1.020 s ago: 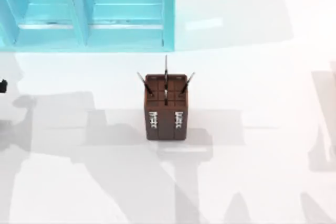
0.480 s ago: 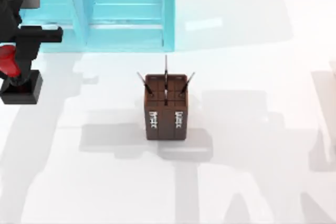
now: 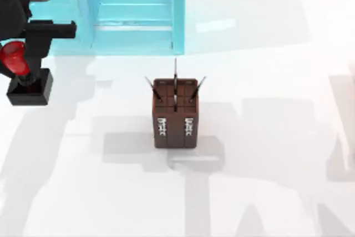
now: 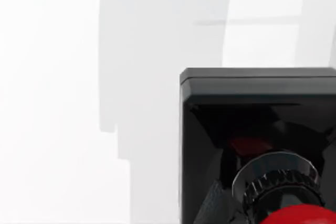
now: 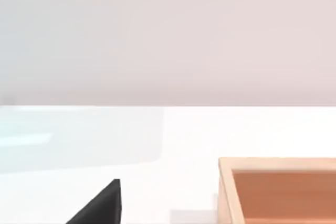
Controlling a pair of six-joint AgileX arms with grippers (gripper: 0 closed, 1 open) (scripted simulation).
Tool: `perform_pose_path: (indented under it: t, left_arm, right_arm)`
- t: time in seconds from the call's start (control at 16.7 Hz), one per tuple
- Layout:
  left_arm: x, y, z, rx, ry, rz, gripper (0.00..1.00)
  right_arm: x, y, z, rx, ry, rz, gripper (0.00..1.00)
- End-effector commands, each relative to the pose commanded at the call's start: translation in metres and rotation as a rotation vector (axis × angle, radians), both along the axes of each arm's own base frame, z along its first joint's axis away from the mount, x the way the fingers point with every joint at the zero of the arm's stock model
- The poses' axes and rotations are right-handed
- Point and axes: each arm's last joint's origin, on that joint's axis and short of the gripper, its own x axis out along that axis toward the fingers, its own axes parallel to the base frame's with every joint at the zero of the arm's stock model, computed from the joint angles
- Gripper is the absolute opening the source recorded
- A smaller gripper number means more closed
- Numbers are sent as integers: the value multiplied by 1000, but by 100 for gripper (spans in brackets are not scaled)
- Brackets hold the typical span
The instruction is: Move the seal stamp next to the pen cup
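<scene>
While the seal stamp (image 3: 22,76) hangs at the table's far left edge, carried in the left gripper (image 3: 25,54) whose fingers appear clamped on its red knob, the pen cup (image 3: 175,114) stands at the table's centre, well apart from it. The left wrist view looks down on the stamp's black base (image 4: 257,129) over bare white table (image 3: 266,154). Beyond stands the turquoise shelf unit (image 3: 133,9). Judged progress: pickup done; carrying across and setting down beside the cup remain.
</scene>
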Motion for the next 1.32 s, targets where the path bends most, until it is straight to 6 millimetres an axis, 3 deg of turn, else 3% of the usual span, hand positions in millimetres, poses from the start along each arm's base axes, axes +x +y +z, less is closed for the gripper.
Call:
perform_pose_path:
  t: [0.12, 0.42, 0.54, 1.32]
  left_arm:
    - [2, -21, 1, 1, 1, -3, 0]
    - [-4, -96, 4, 1, 1, 1, 0]
    - [-8, -113, 5, 0, -3, 1, 0]
    - [-9, -115, -10, -1, -4, 2, 0]
  right_arm:
    - [0, 0, 0, 0, 0, 0, 100]
    - [0, 0, 0, 0, 0, 0, 100]
    - [0, 0, 0, 0, 0, 0, 100]
    - [0, 0, 0, 0, 0, 0, 100]
